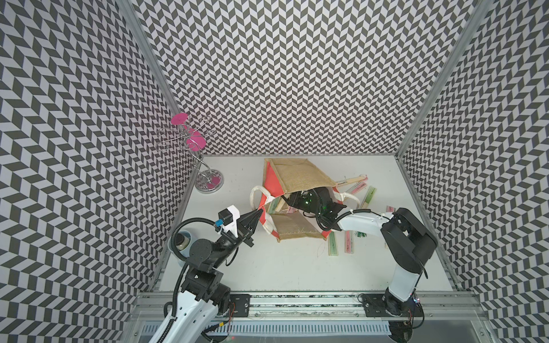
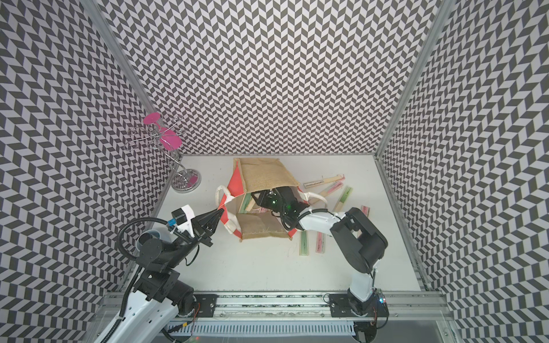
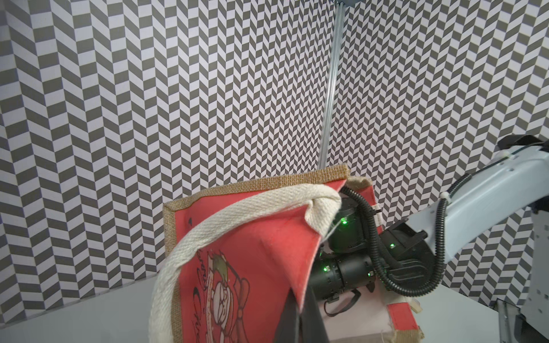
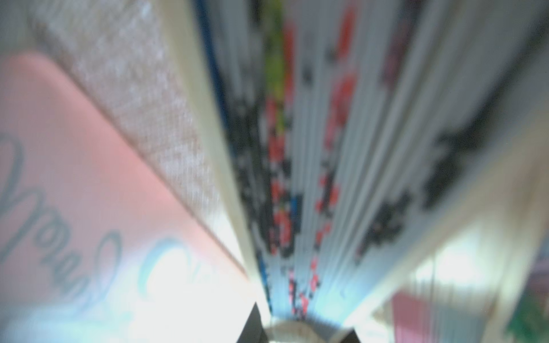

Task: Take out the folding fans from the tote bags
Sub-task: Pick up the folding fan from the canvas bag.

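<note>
The left tool (image 1: 259,213), shut, pinches the red-orange rim of the boxy tan jute tote bag (image 1: 297,175) lying on the white surface (image 1: 282,267). Inside, the right tool (image 4: 300,329) straddles a slim pale-bamboo folding fan (image 4: 312,178); blur hides whether it grips. A loose pinch could let the fan slip or snag the rim.

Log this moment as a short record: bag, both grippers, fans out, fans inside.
bag: tote bag on its side on the table, mouth open
left gripper: shut on the bag's red side panel at the rim
right gripper: inside the bag, apparently closed on a fan; view blurred
fans out: at least six loose fans on the table, on the right arm's side
fans inside: more fans show at the mouth
</note>
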Available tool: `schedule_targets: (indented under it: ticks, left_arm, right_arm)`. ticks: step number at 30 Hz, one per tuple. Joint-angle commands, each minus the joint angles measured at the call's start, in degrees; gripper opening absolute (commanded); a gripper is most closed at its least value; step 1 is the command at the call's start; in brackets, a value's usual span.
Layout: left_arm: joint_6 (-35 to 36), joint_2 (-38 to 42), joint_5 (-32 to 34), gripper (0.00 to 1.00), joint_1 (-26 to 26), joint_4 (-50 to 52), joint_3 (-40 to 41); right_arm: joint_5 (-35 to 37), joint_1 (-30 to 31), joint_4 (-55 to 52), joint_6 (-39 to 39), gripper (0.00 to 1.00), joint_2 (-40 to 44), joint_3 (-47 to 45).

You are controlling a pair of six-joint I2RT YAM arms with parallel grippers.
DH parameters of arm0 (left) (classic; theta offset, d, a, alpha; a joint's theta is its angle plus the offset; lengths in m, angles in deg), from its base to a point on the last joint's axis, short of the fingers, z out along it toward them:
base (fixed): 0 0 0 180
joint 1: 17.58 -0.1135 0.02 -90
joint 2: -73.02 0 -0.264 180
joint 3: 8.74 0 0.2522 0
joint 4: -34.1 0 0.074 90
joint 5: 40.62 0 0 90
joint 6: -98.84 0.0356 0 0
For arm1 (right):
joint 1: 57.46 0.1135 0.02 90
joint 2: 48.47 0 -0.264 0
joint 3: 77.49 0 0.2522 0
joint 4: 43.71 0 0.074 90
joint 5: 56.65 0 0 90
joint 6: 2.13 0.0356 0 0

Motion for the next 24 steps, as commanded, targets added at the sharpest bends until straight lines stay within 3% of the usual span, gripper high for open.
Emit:
schedule_targets:
  ticks: [1, 13, 24]
  left_arm:
    - [2.65, -2.10, 5.00, 0.00, 0.16, -6.89, -3.91]
    - [8.57, -17.64, 18.57, 0.00, 0.07, 6.20, -21.16]
    - [9.82, -24.04, 22.86, 0.00, -0.43, 6.33, -24.68]
  right_arm:
    - [2.82, 0.86, -2.80, -5.65, 0.01, 5.01, 0.05]
    - [6.90, 5.69, -12.98, -12.57, 0.00, 13.27, 0.05]
    - [7.91, 6.43, -16.54, -14.44, 0.00, 16.88, 1.03]
